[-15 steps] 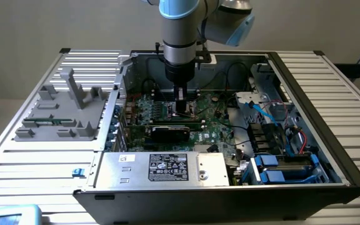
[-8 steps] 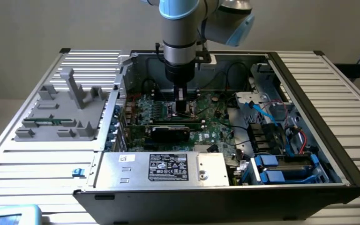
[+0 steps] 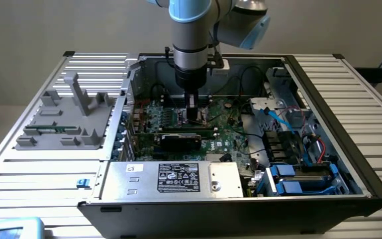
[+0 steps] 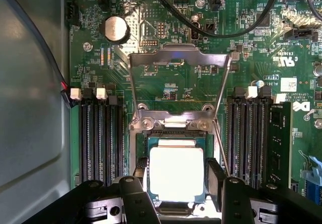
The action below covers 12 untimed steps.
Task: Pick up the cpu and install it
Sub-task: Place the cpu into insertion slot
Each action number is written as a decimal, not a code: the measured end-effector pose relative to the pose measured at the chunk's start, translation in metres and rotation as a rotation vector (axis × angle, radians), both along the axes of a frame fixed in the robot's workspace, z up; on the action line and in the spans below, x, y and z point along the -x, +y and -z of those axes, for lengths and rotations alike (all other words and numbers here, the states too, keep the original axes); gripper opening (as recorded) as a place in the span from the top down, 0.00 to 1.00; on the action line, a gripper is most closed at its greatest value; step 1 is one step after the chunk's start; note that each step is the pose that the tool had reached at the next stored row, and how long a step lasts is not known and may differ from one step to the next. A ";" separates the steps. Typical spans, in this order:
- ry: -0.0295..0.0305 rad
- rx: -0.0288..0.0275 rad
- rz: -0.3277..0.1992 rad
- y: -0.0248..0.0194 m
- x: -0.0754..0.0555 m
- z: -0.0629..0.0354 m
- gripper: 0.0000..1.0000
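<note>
A slatted metal table [image 3: 32, 179] carries an open computer case [image 3: 244, 214] and, at the exterior view's left, a grey tray [image 3: 65, 124].

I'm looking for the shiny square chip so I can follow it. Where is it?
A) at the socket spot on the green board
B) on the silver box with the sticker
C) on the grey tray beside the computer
A: the cpu lies at the socket on the green board, with the metal flap open.

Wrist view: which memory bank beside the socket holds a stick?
The bank away from the grey case wall: a stick fills its outermost slot; the other is empty.
</note>
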State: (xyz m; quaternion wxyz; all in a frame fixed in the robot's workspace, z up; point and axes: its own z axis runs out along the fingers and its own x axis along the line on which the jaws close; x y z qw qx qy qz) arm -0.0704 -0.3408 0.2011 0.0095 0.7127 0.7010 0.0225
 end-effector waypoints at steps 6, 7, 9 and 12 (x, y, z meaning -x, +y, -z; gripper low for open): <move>0.0000 0.0000 0.000 0.0000 0.000 0.0013 0.45; -0.0001 -0.0002 0.000 0.0000 0.000 0.0015 0.45; 0.0000 0.0000 0.000 0.0000 0.000 0.0017 0.45; 0.0000 -0.0001 0.001 0.0000 0.000 0.0026 0.45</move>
